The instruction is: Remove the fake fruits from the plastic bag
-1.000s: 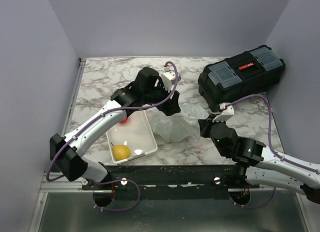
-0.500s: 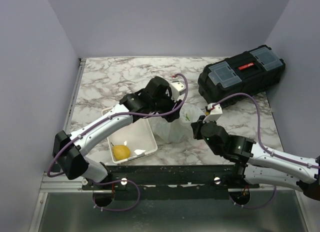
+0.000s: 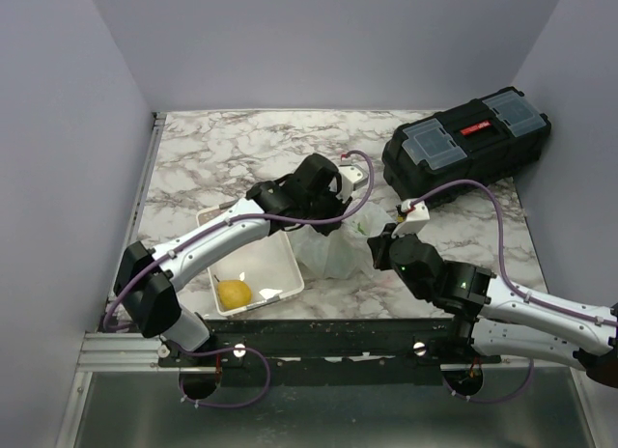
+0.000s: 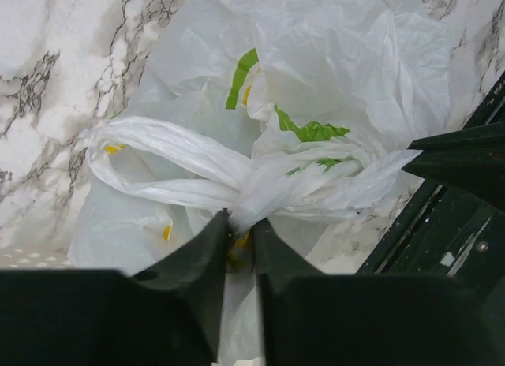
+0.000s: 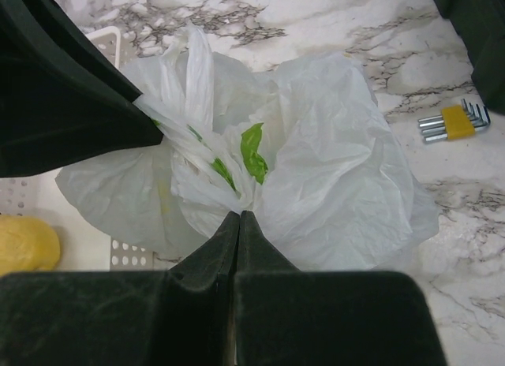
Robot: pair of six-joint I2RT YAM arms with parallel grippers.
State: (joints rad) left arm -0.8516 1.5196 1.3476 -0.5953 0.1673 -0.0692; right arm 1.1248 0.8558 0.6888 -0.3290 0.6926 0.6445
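My left gripper and right gripper each pinch the thin, crinkly white plastic bag. If I pull apart too hard, the film could tear or slip free.

A thin translucent white plastic bag lies near the middle of the marble-patterned table, with a white perforated rectangular plastic tray just beside it at its 9 o'clock. A yellow pear-shaped plastic fruit lies in the tray, at its 7 o'clock end. A black hard-plastic toolbox sits well apart at the bag's 2 o'clock, and in the right wrist view a small set of metal hex keys lies on the table at the bag's 2 o'clock.
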